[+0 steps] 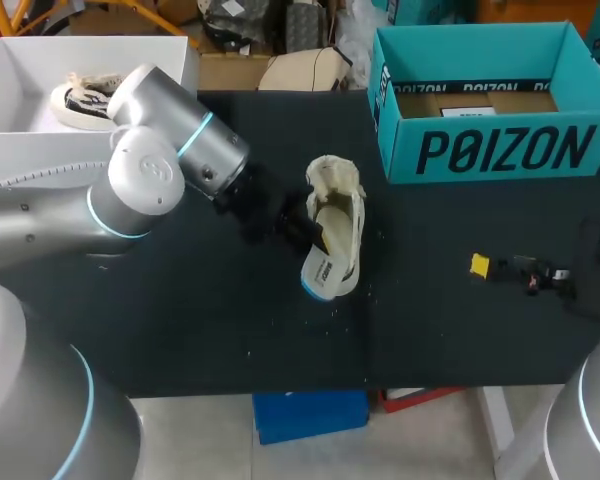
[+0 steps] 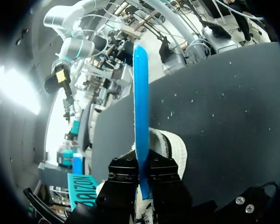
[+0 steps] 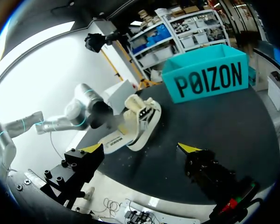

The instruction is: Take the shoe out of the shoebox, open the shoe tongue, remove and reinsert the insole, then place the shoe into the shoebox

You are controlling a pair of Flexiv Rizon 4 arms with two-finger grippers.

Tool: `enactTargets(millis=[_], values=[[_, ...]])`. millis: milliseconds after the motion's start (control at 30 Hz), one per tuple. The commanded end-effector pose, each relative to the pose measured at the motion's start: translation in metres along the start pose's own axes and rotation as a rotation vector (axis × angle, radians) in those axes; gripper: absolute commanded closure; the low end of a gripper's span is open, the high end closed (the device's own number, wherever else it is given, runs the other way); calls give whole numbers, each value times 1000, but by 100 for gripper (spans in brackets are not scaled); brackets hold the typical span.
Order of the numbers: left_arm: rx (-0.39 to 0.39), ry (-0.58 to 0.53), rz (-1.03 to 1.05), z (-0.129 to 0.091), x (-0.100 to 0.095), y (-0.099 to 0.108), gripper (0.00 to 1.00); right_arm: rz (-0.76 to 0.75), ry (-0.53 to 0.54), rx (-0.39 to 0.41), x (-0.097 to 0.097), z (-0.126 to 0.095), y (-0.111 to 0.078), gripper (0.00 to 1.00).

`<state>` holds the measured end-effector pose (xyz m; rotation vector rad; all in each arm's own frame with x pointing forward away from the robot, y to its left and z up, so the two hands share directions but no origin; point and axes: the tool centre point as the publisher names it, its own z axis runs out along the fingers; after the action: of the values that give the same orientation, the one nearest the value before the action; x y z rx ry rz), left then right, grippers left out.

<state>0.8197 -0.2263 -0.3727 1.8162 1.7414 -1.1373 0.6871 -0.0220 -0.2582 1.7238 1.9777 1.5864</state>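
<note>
Fingers (image 2: 123, 179) of the left gripper (image 2: 143, 175) are seen pressed together on the insole (image 2: 141, 93), which is pinched between them edge-on and runs straight out ahead of them. Fingers (image 3: 91, 149) of the right gripper (image 3: 140, 148) are spread wide, with nothing held between them.

The black table (image 1: 180, 310) is dotted with small pale specks. The teal shoebox (image 1: 500, 150) is stood open at the far right of the table, with only a brown floor and a white slip visible inside it.

The cream shoe (image 1: 340, 215) is outside the shoebox, standing on its sole on the table, near the shoebox's front left corner and a little nearer the robot. It is reached by the left arm from the side away from the shoebox.

The insole, white on top with a blue underside, is drawn partway out of the shoe at the end farther from the shoebox.

The right gripper is held well above the table in front of the shoebox, on the robot's side of it, well apart from the shoe.
</note>
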Motion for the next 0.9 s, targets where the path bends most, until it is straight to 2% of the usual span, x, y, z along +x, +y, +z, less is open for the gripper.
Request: enactTargets(millis=[33, 500, 533, 567, 600, 767, 900], values=[[-6, -7, -4, 3, -4, 10, 100, 1, -3, -2, 1, 1, -1, 0], [-81, -29, -17, -2, -1, 46, 100, 1, -3, -2, 1, 1, -1, 0], [-82, -30, -17, -3, -1, 47, 98, 1, -3, -2, 1, 1, -1, 0], [-83, -32, -16, -3, -1, 47, 76, 1, -3, -2, 1, 1, -1, 0], [-83, -37, -15, -4, -2, 46, 59, 1, -3, -2, 1, 1, -1, 0], [-80, -47, -7, -12, -5, 32, 53, 1, -3, -2, 1, 1, -1, 0], [-79, -39, 2, -21, -6, 15, 54, 1, -3, -2, 1, 1, -1, 0]])
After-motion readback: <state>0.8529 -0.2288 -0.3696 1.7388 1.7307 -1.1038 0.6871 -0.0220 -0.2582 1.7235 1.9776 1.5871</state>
